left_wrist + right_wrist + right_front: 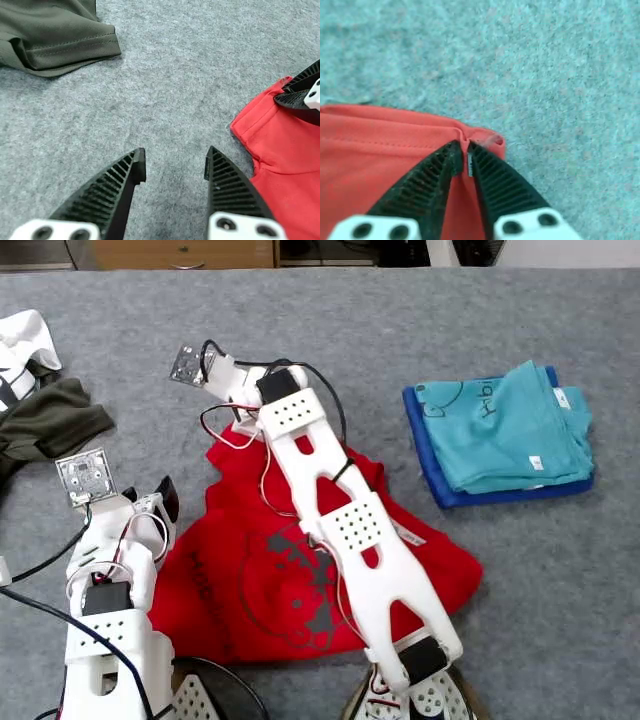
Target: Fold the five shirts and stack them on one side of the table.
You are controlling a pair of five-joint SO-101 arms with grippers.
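Right gripper (462,147): jaws closed to a sliver, clamped on the hemmed corner of the red shirt (380,150); a thin fold of fabric sits between the ribbed tips; grey felt lies just past the corner.

Left gripper (175,162): jaws apart by a moderate gap, nothing between them; below is bare felt, just beside the red shirt's edge; contact with the surface cannot be judged; the right gripper shows at the rim of the left wrist view, on the same red edge.

Red shirt: spread loosely at the middle of the table (450,330), dark print facing up, wrinkled, partly under the right arm.

Teal shirt (500,430): folded, resting on a folded blue shirt (420,440); this stack lies on the table's right side, well apart from the red one.

Olive shirt (50,420): crumpled at the left edge; a white garment (25,340) touches it on the far side.

Surface: grey felt-like covering over the whole table; beyond the far edge, a wooden cabinet (180,252) with a drawer.
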